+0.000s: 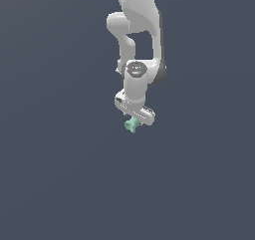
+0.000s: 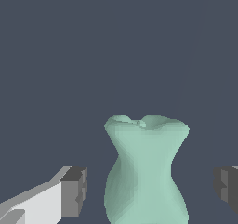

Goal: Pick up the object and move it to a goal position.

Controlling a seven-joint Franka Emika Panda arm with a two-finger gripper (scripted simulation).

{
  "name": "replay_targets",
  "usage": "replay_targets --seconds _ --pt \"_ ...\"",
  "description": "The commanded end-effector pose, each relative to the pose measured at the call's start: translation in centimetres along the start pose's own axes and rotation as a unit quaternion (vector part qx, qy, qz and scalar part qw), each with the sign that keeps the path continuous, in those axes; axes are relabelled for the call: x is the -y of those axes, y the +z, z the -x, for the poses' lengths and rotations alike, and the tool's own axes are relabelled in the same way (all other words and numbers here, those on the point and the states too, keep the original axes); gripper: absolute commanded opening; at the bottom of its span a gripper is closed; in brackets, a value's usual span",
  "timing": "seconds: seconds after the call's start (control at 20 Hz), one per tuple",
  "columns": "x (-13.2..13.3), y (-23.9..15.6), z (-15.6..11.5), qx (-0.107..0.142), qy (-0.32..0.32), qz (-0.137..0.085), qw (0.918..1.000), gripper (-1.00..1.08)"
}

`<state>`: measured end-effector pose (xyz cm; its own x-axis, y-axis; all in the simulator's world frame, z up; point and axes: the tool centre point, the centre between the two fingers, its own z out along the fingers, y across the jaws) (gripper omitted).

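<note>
Right under the robot's white hand [image 1: 134,118] sits the little mint-green spool-shaped piece [image 1: 131,125]. In the exterior view it peeks out just below the hand, on the plain dark grey worktop [image 1: 60,184]. It looks very small next to the big white arm [image 1: 137,30] above it.

In the wrist view the green piece [image 2: 146,172] stands between the two dark finger pads [image 2: 74,190]. There is a gap on each side of it. So the hand is spread wide, with one finger on each side of the piece, and it is not touching it.

I think the job is only partly done. The hand seems to be lined up well around the piece. It looks like the hand has not squeezed it. The piece does not look lifted.

What is left: close the fingers on the narrow middle of the piece, lift it up, and carry it to the goal spot. No goal mark shows in either view, so I cannot tell where that spot is.
</note>
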<state>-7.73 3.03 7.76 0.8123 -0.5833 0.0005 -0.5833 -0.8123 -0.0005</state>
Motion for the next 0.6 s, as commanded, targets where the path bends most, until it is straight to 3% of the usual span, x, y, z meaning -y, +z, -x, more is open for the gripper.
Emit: replay_targets --seconds 0.0,0.4,0.45,0.55 --pt "-0.1 1.3 0.1 0.000 0.001 0.000 1.0000 1.00" --pt "0.0 3.1 0.0 0.000 0.001 0.000 1.0000 1.00" --pt "0.0 3.1 0.0 0.000 0.001 0.000 1.0000 -1.00" --pt "0.0 3.1 0.0 0.000 0.001 0.000 1.0000 -1.00"
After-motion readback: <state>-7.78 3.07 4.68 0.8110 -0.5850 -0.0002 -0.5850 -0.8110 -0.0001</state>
